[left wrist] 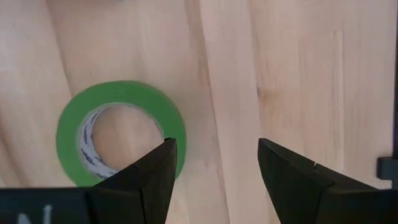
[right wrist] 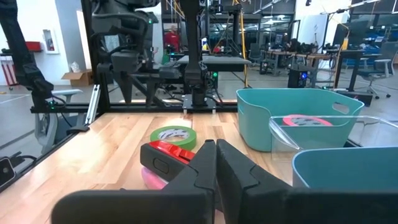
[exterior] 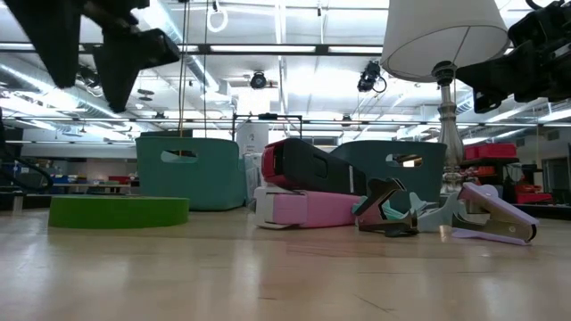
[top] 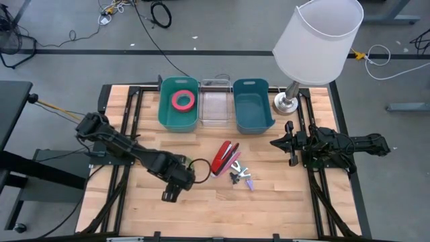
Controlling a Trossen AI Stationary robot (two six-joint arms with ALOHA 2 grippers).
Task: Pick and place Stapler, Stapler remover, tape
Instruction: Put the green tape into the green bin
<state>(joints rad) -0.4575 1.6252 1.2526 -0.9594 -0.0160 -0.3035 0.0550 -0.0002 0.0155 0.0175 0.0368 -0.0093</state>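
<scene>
I hold left gripper [left wrist: 214, 180] part open, empty, above green tape [left wrist: 118, 134] for pickup; right gripper [right wrist: 214, 171] parked, seemingly closed, empty.

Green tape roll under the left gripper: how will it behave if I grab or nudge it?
The green tape roll lies flat on the wooden table, so it probably won't roll. It looks thin and light, so a nudge from the open left gripper hovering above would likely slide it. Its open core offers a rim to pinch.

table [top: 282, 202]: pale smooth wood | bins [top: 252, 107]: matt plastic | lamp base [top: 287, 102]: shiny metal
</scene>
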